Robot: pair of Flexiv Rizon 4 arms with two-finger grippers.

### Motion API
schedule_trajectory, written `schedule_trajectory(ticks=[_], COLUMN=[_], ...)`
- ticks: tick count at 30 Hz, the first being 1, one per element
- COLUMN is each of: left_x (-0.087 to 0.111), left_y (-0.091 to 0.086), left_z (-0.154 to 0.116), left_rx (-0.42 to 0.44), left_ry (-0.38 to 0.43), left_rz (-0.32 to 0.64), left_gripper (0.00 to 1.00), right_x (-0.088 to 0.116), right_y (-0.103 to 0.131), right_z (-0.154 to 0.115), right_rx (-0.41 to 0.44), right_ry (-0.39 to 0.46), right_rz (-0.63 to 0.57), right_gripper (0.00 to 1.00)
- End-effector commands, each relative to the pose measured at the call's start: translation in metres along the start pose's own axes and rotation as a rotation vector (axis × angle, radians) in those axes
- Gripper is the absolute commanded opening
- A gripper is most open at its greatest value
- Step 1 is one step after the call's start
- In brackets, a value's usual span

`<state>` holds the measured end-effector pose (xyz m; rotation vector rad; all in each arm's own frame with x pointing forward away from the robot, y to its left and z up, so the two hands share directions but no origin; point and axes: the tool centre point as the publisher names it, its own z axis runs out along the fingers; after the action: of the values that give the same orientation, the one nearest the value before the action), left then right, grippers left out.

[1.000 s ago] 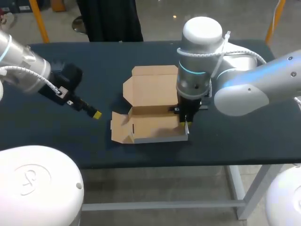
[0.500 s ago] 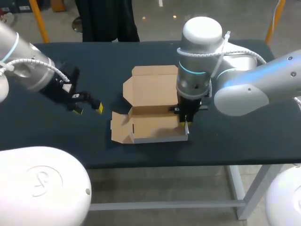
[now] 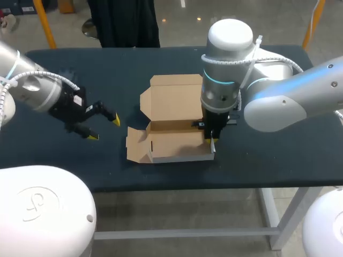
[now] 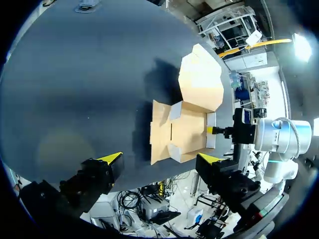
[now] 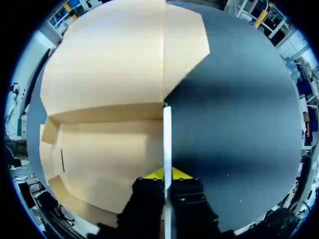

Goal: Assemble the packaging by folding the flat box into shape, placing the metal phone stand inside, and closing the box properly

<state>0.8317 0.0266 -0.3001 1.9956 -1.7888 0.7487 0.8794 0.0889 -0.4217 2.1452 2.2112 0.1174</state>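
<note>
A brown cardboard box [image 3: 174, 140] lies mid-table, folded into a shallow tray with its lid [image 3: 174, 99] lying open behind and a side flap [image 3: 136, 145] spread out at its left. My right gripper [image 3: 210, 140] points straight down, shut on the tray's upright right wall [image 5: 167, 134]; that wall's thin white edge runs between the right gripper's [image 5: 167, 175] yellow tips. My left gripper [image 3: 104, 128] hovers open to the left of the box, apart from it. From the left gripper [image 4: 159, 159], the box [image 4: 187, 129] lies ahead. The metal phone stand shows at the top edge of the left wrist view.
The dark table top [image 3: 268, 155] surrounds the box on all sides. Its front edge [image 3: 214, 184] runs close in front of the tray. My right arm's bulky elbow [image 3: 278, 101] hangs over the table's right half.
My left arm has drawn back a little to the left and turned its wrist, so both spread yellow fingertips now show. The right gripper and the box have stayed still.
</note>
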Motion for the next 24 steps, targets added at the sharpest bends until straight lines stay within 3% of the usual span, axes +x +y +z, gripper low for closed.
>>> schedule_trajectory(ticks=[1,7,13,16,24], left_x=[-0.01,-0.011,-0.011,-0.015,-0.018], left_y=[-0.012,-0.016,-0.019,-0.021,-0.019], left_z=[0.027,0.049,0.068,0.073,0.089], left_rx=[-0.04,-0.081,-0.097,-0.103,-0.127], left_ry=[0.064,0.092,0.059,0.071,0.09], left_rz=[0.032,0.075,0.105,0.114,0.134], left_gripper=[1.0,1.0,0.97,0.87,0.77], right_x=[0.001,0.001,0.001,0.001,0.001], right_y=[0.002,0.002,0.002,0.002,0.002], right_z=[-0.001,-0.001,-0.001,-0.001,-0.001], right_rx=[0.006,0.006,0.006,0.006,0.006], right_ry=[-0.003,-0.003,-0.003,-0.003,-0.003], right_rz=[-0.001,-0.001,-0.001,-0.001,-0.001], right_gripper=[0.0,0.0,0.0,0.0,0.0])
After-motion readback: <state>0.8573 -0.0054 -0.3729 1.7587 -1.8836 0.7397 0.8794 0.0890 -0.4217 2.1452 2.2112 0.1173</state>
